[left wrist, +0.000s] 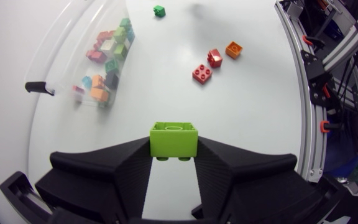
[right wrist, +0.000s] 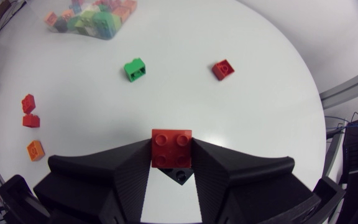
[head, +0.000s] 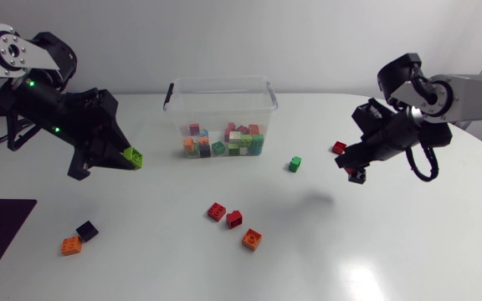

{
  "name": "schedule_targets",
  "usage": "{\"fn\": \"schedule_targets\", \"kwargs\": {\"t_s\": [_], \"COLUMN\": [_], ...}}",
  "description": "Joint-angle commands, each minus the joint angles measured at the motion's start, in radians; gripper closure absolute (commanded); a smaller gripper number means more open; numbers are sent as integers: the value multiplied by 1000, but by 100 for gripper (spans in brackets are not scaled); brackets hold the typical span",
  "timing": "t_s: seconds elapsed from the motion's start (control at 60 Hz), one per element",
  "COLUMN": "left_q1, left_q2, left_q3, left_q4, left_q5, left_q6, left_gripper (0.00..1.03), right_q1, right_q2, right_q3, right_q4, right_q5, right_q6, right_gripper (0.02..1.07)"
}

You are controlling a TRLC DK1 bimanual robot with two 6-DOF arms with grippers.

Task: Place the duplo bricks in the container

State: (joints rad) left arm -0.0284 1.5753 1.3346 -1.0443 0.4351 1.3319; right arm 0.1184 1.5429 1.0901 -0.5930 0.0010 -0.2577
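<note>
Lime brick [left wrist: 174,138] pinched by left claw [left wrist: 173,154], red brick [right wrist: 171,147] pinched by right claw [right wrist: 171,157], three loose red bricks [head: 217,211]

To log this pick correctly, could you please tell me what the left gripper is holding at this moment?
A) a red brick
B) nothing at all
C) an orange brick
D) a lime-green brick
D: in the left wrist view the left gripper has both fingers pressed against opposite sides of a lime-green brick.
</note>
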Motion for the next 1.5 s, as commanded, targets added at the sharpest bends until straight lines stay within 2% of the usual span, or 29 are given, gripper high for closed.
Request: {"fn": "schedule_targets", "kwargs": {"t_s": [0.0,0.367,0.617,0.767,1.0,1.2,1.25,1.317,1.333,1.367,1.483], "left_q1": [-27,-96,-114,-134,-142,-140,-140,-142,-142,-142,-139], "left_q2": [6,147,259,333,479,532,545,548,546,540,508], "left_q3": [49,172,327,402,594,689,709,718,722,722,730], "left_q4": [24,363,491,599,595,573,555,550,549,546,523], "left_q5": [19,36,30,-32,-96,-105,-110,-130,-131,-133,-136], "left_q6": [-80,-436,-597,-672,-729,-761,-763,-767,-774,-780,-789], "left_gripper": [68,68,68,66,66,64,58,39,21,3,3], "right_q1": [27,182,248,259,283,305,310,313,313,313,313], "right_q2": [-38,-18,48,92,204,312,333,359,365,376,414], "right_q3": [48,260,373,415,554,674,695,725,731,746,806], "right_q4": [-31,2,61,93,111,105,108,110,110,110,111], "right_q5": [-9,-36,-38,-58,-61,-59,-59,-59,-59,-61,-61], "right_q6": [37,117,144,149,143,143,141,138,135,133,124], "right_gripper": [72,72,72,72,72,72,72,72,72,72,72]}}
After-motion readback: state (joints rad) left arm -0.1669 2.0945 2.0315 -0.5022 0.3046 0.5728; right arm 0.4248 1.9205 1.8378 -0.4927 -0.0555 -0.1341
